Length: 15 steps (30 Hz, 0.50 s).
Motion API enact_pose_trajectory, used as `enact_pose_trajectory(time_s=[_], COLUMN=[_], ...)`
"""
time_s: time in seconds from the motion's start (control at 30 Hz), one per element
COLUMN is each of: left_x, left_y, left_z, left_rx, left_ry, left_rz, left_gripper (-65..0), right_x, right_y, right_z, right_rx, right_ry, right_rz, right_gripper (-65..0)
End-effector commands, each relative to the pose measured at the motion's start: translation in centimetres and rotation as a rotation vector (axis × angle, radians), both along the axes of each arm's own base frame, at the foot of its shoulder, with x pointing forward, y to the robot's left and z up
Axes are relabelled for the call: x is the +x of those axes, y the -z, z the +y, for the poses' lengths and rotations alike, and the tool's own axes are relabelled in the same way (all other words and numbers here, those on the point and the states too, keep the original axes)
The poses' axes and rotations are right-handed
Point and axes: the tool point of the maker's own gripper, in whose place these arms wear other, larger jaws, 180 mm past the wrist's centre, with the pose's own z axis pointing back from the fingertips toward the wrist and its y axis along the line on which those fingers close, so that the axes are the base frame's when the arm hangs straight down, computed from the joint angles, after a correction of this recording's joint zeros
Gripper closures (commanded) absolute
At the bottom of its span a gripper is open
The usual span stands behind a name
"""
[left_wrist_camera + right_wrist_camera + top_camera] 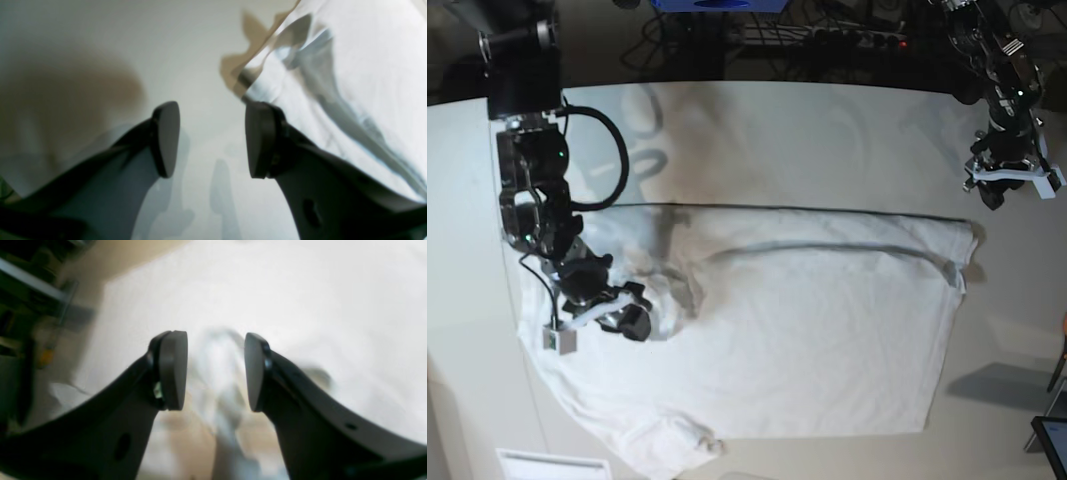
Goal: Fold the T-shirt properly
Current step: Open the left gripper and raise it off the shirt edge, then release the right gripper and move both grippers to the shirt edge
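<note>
White T-shirt (807, 320) lies spread over the pale table (807, 130), wrinkled, with a long crease running across its upper part and a bunched lump near its left side in the base view. Right gripper (632, 315) is over that bunched part; its wrist view is blurred, but the jaws stand apart with rumpled cloth (217, 373) showing between the pads, and nothing is pinched. Whether the pads touch the cloth cannot be told. Left gripper (1012, 185) hangs above bare table just beyond the shirt's far corner. Its jaws are also parted, holding nothing, with table surface between the pads (166, 140) and the shirt's wavy edge (333, 83) just beside one of them
</note>
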Motion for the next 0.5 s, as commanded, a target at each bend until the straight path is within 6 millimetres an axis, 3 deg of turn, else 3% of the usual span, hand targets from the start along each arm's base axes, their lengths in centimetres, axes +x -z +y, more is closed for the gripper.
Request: enact_pose_trajectory(time_s=[0.0,0.07,0.17,0.23,0.27,0.47], left_x=[0.7,1.5,3.5,4.9,5.0,6.5], left_y=[-1.5,-1.4,-1.5,-1.4,-1.2,-0.4], left_z=[0.4,-0.6,-3.5,-5.4,-6.1,-7.6], left_rx=[0.033,0.032,0.058,0.068,0.077,0.223], left_ry=[0.013,0.059,0.222,0.311,0.334,0.362], left_rz=[-0.04,-0.04,-0.027,-0.024,-0.012,0.051], left_gripper=[-30.7,-28.2,-13.4,-2.5,0.0,0.0], right_x=[-0.3,-2.3,-4.7,-6.1,-6.7,-9.0], right_y=[-1.5,-0.5,-0.1,0.0,0.0,0.7], right_z=[1.3,2.3,5.0,6.3,7.0,11.4], right_rx=[0.022,0.017,0.008,-0.007,-0.01,-0.003], right_ry=[-0.042,-0.095,-0.188,-0.245,-0.272,-0.395], right_rz=[-0.037,0.022,0.037,0.038,0.038,0.05], right_gripper=[-24.1,-21.8,-14.4,-5.1,-2.0,-0.9])
